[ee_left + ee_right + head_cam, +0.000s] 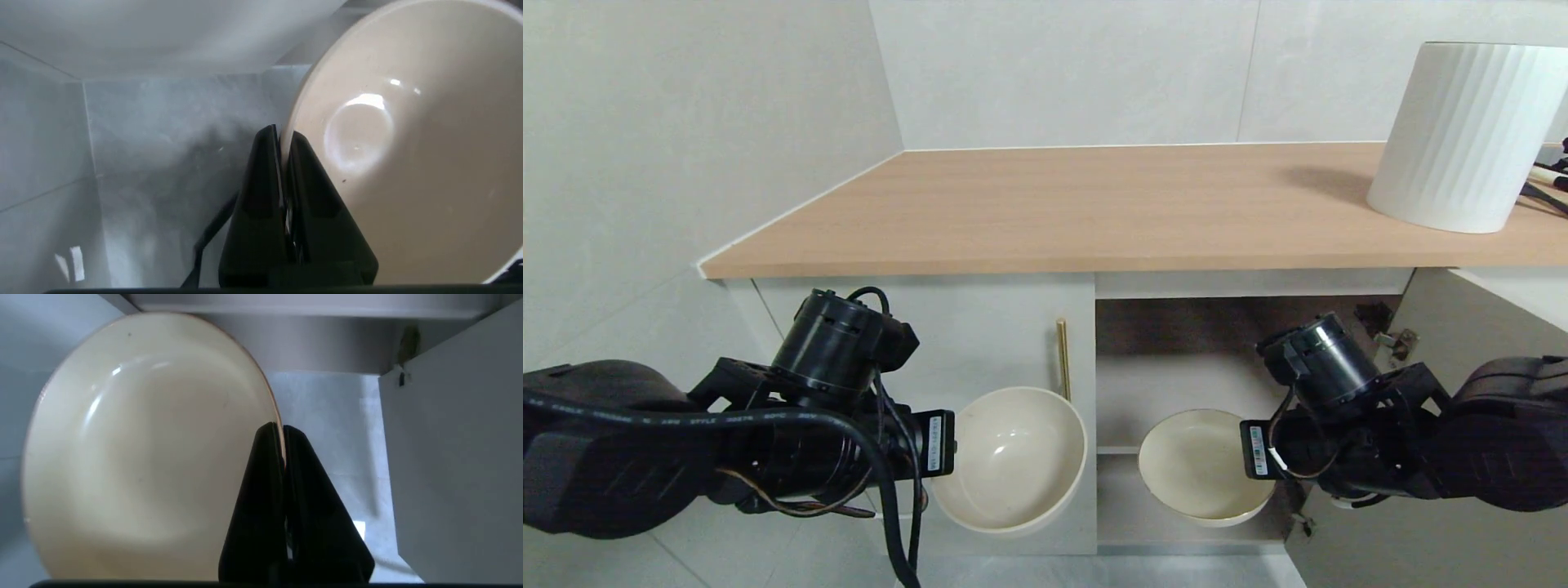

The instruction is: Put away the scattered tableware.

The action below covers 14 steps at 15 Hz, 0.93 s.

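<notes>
Our left fingers [265, 184] are clamped on the rim of a cream bowl [1013, 457], lower centre of the head view, in front of the closed cabinet door [980, 335] and its brass handle [1063, 355]. Our right fingers [265, 486] pinch a bowl [1196, 465] before the open compartment [1201, 367], whose door [1445, 327] stands open at the right. At the upper right, a white ribbed container [1462, 139] stands on the surface [1094, 204].

Left bowl [1013, 457] before closed door [980, 343], right bowl [1196, 465] before open compartment [1201, 359], canister [1462, 135] on countertop [1054, 212] above.
</notes>
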Tool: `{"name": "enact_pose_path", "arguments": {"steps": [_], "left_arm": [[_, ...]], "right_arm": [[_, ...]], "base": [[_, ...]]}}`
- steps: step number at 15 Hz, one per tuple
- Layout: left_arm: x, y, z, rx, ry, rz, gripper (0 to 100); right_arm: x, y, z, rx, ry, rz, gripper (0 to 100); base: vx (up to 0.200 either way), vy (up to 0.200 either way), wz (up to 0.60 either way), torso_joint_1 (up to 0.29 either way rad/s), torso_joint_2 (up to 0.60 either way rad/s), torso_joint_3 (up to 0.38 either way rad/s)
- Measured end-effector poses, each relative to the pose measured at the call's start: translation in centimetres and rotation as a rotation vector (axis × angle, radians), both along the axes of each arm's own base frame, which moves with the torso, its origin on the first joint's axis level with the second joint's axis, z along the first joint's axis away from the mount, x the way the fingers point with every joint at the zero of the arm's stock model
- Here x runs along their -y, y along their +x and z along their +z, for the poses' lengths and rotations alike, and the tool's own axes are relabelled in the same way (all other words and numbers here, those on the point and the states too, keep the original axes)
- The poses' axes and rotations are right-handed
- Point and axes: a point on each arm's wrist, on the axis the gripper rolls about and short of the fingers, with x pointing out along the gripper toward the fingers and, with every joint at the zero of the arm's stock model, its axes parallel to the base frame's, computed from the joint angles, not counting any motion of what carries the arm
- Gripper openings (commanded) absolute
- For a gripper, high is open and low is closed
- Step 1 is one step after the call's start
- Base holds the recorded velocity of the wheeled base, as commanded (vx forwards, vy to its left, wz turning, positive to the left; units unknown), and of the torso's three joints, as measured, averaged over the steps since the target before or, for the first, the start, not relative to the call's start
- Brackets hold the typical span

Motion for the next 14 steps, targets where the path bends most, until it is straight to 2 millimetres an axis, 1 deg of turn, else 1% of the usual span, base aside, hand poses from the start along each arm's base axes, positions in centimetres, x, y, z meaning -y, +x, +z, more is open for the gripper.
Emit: {"name": "enact_pose_path", "arguments": {"steps": [3, 10, 12, 14], "left_arm": [[0.0, 0.1, -0.1, -0.005, 0.003, 0.000, 0], [0.1, 0.1, -0.2, -0.007, 0.004, -0.002, 0], [0.1, 0.2, -0.4, -0.012, 0.007, -0.002, 0], [0.2, 0.3, -0.4, -0.007, 0.004, -0.003, 0]], "right_arm": [[-0.3, -0.1, -0.2, -0.007, -0.005, 0.009, 0], [-0.4, 0.2, -0.8, -0.028, -0.001, 0.013, 0], [-0.3, 1.3, -1.2, -0.036, 0.024, 0.006, 0], [0.0, 3.4, -2.1, -0.008, 0.044, -0.029, 0]], "base": [[0.000, 0.000, 0.00, -0.015, 0.17, 0.146], [0.000, 0.000, 0.00, 0.000, 0.01, 0.005], [0.000, 0.000, 0.00, 0.000, 0.00, 0.000], [0.000, 0.000, 0.00, 0.000, 0.00, 0.000]]}}
